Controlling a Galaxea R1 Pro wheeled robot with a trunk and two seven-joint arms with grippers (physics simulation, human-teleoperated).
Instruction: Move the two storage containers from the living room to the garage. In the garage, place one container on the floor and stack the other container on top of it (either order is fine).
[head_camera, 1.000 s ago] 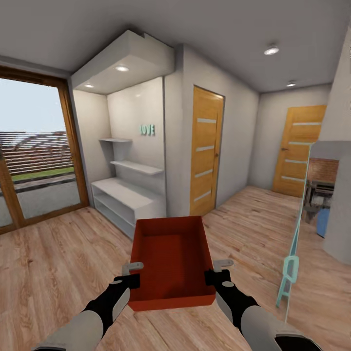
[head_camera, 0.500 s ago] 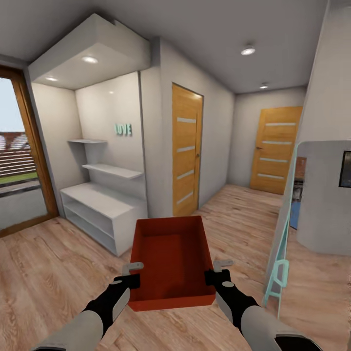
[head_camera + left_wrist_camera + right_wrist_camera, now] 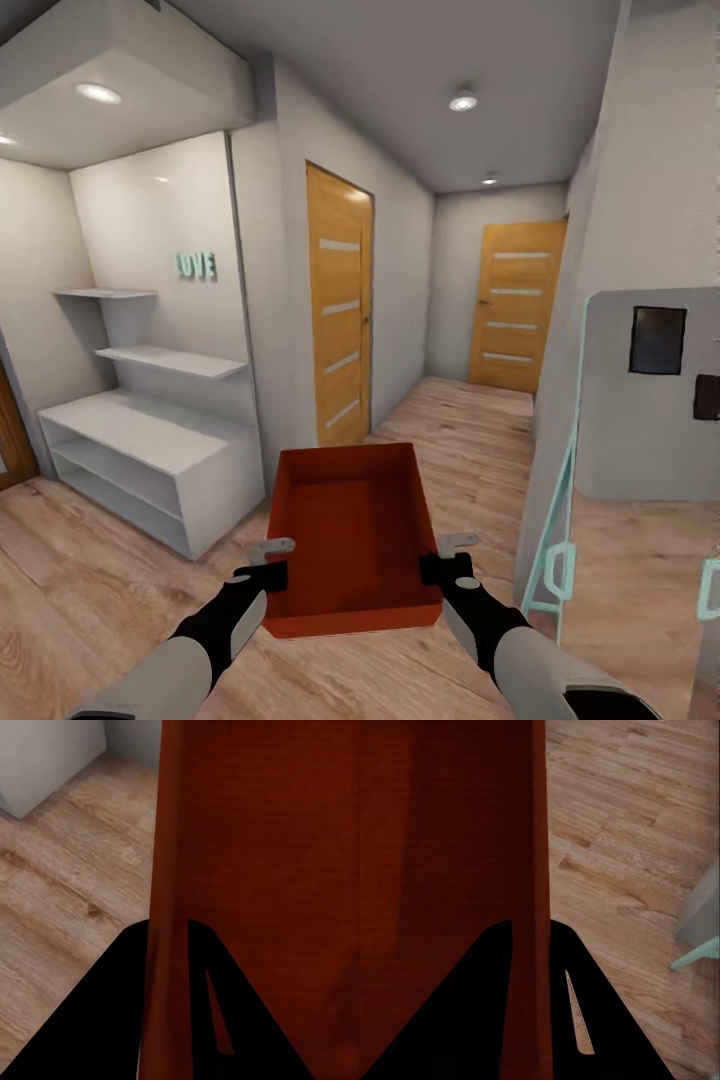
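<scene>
between my two arms, held above light wood floor (image 3: 120, 590): one storage container (image 3: 352, 535), open top up, nothing inside. left gripper (image 3: 268, 562) pinches its left wall, fingers (image 3: 112, 1020) either side. right gripper (image 3: 448, 556) clamps right wall likewise. white shelf unit (image 3: 150, 465) ahead-left, two orange doors (image 3: 340, 305) beyond.

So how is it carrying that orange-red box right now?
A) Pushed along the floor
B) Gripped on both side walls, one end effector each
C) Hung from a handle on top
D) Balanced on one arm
B: in the head view the storage container is held between the left end effector and the right end effector, and each wrist view shows fingers straddling a box wall.
</scene>
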